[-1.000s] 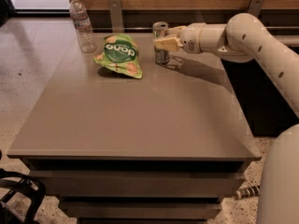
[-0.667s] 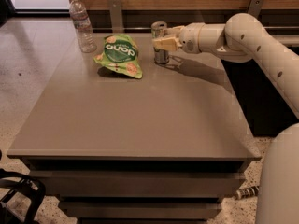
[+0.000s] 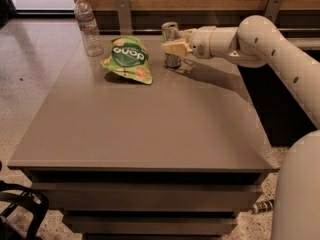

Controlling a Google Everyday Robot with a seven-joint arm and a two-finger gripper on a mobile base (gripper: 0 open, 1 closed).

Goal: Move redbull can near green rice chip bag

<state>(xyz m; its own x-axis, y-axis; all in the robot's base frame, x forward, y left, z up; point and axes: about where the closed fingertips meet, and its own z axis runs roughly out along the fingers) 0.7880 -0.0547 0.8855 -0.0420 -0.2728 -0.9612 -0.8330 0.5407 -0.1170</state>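
Slim can, easily tipped on the way to the bag

The gripper reaches over the far side of the table, jaws opening round the middle of the upright redbull can, which stands near the green rice chip bag without touching it. Dragging its base could topple it, and overshooting could shove the bag toward the water bottle.

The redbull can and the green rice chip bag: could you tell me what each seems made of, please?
The redbull can looks like metal: a silvery sheen and a round shiny top. The green rice chip bag is likely thin plastic film, glossy and crumpled. The gripper is at the can's middle.
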